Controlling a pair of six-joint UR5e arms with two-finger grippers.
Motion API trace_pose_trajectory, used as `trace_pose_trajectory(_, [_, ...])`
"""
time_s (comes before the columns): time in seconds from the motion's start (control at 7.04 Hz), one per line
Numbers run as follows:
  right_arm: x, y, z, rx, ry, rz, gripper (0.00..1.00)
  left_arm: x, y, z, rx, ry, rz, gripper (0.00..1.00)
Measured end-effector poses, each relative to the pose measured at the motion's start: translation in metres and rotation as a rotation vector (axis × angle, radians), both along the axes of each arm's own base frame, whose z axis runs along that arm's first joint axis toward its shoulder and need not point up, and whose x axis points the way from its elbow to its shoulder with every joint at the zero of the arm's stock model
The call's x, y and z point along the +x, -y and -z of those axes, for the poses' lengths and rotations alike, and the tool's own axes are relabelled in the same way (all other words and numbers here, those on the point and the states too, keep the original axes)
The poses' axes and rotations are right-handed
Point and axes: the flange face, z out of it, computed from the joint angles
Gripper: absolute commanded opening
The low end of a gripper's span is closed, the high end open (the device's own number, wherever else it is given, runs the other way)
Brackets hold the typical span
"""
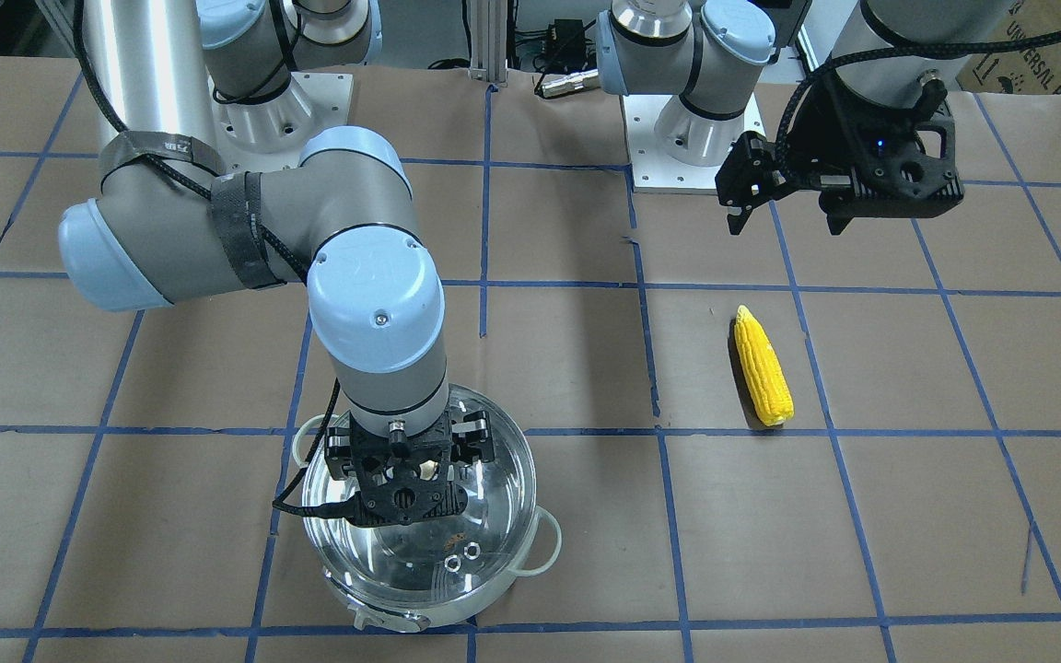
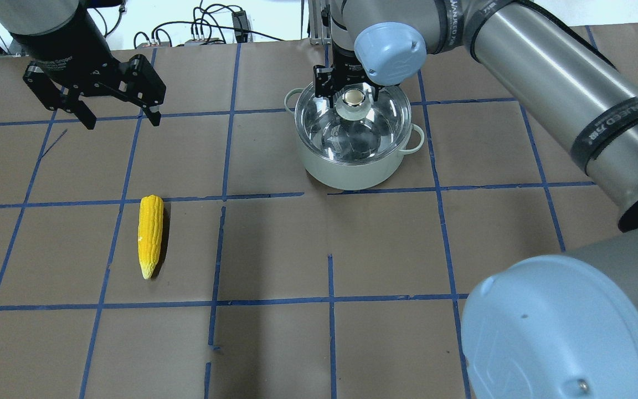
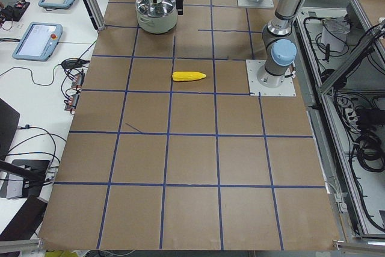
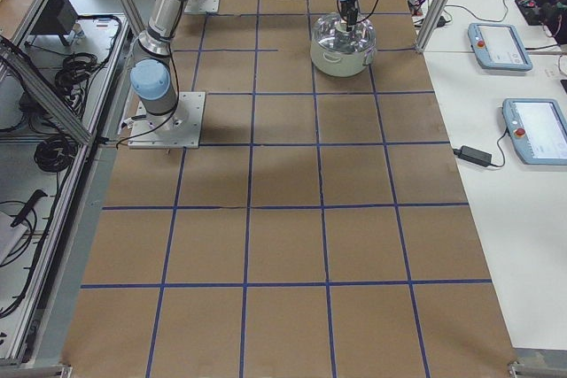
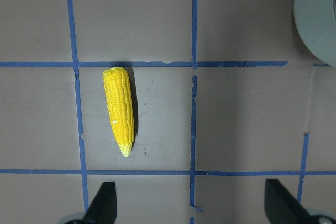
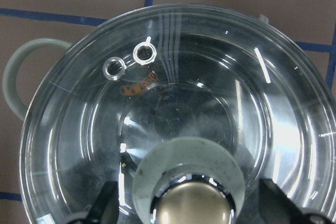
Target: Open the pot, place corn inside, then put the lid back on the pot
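Overhead: pot (image 2: pixel 352 172) on the table (image 2: pixel 274 249), far side, right of centre, lid (image 2: pixel 330 133) seated on it. Right gripper (image 2: pixel 352 100) down over the lid, jaws spread either side of the knob (image 2: pixel 352 97), not pinching it. Corn (image 2: pixel 150 235) flat on the left half, well apart from the pot, tip toward the robot. Left gripper (image 2: pixel 121 117) above the table beyond the corn, jaws wide, empty.

Front-facing: lid closed on the pot, two vent rings (image 1: pixel 459 555) on the near side. Corn's blunt end just short of a blue tape line (image 1: pixel 862 431).

Side views: pot and corn small at the far end, too small for jaw detail.

Left wrist: corn below and ahead, both fingertips (image 5: pixel 103 203) far apart at the bottom edge, nothing between.

Right wrist: knob between this gripper's two tips, a gap on each side. One pot handle (image 6: pixel 13 77) at left.
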Motion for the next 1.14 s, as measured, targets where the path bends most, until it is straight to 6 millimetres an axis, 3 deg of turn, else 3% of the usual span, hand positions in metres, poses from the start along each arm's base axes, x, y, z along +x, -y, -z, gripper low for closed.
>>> trace_pose_trajectory(0.14, [0.0, 0.001, -0.002, -0.001, 0.001, -0.001, 0.2, 0.0, 0.0, 0.0, 0.001, 0.0, 0.0, 1.0])
trace_pose_trajectory(0.28, [0.001, 0.001, -0.005, -0.004, 0.003, 0.0, 0.08, 0.0, 0.0, 0.0, 0.001, 0.0, 0.0, 1.0])
trace_pose_trajectory(0.85, [-0.005, 0.004, -0.016, -0.01, 0.005, 0.001, 0.07, 0.0, -0.002, -0.002, 0.005, 0.001, 0.002, 1.0])
trace_pose_trajectory(1.14, [-0.033, 0.007, -0.056, 0.018, -0.017, -0.021, 0.07, 0.002, -0.005, -0.002, 0.024, -0.002, 0.0, 1.0])
